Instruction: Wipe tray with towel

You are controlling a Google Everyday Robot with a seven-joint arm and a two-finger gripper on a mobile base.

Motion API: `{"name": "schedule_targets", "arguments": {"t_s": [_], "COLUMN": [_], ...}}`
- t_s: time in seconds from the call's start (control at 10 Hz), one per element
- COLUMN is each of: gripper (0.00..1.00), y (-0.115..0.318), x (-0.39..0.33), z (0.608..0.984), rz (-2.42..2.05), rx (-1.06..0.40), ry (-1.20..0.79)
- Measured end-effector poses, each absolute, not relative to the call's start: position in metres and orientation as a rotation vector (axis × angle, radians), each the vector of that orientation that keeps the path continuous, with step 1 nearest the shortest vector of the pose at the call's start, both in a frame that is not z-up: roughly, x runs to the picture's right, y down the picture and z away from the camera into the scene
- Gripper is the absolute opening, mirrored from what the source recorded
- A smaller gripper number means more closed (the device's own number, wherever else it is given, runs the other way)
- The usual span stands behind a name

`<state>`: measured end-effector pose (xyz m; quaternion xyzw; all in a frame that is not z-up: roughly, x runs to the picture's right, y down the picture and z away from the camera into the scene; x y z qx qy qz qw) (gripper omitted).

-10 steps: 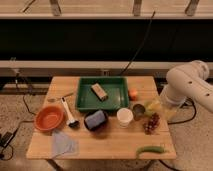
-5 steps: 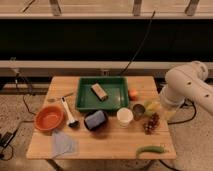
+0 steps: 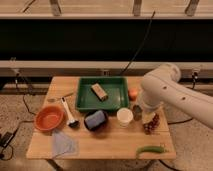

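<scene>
The green tray (image 3: 116, 90) sits at the back middle of the wooden table, with a tan block (image 3: 99, 91) lying in it. The pale blue-grey towel (image 3: 64, 144) lies rumpled near the table's front left corner. My white arm reaches in from the right and bends down over the table's right side. My gripper (image 3: 136, 111) hangs well above the table there, just right of the tray's front right corner, far from the towel. It is open and holds nothing, and the arm hides much of it.
An orange bowl (image 3: 49, 118) sits at the left, with a black-headed brush (image 3: 69, 114) beside it. A dark blue object (image 3: 96, 120) and a white cup (image 3: 124, 116) stand before the tray. An orange fruit (image 3: 133, 93), grapes (image 3: 151, 124) and a green vegetable (image 3: 150, 149) lie at the right.
</scene>
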<state>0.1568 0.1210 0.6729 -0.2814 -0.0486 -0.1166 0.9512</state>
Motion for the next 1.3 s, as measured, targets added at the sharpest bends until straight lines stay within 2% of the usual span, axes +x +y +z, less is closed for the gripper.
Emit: {"name": "schedule_targets", "arguments": {"t_s": [0.9, 1.1, 1.3], "gripper": [0.65, 0.65, 0.65], "y": [0.174, 0.189, 0.19], "x": [-0.075, -0.111, -0.113], "z": [0.692, 0.696, 0.696], "rz": [-0.616, -0.663, -0.668], "rx": [-0.654, -0.678, -0.679], "ry": [-0.254, -0.291, -0.292]}}
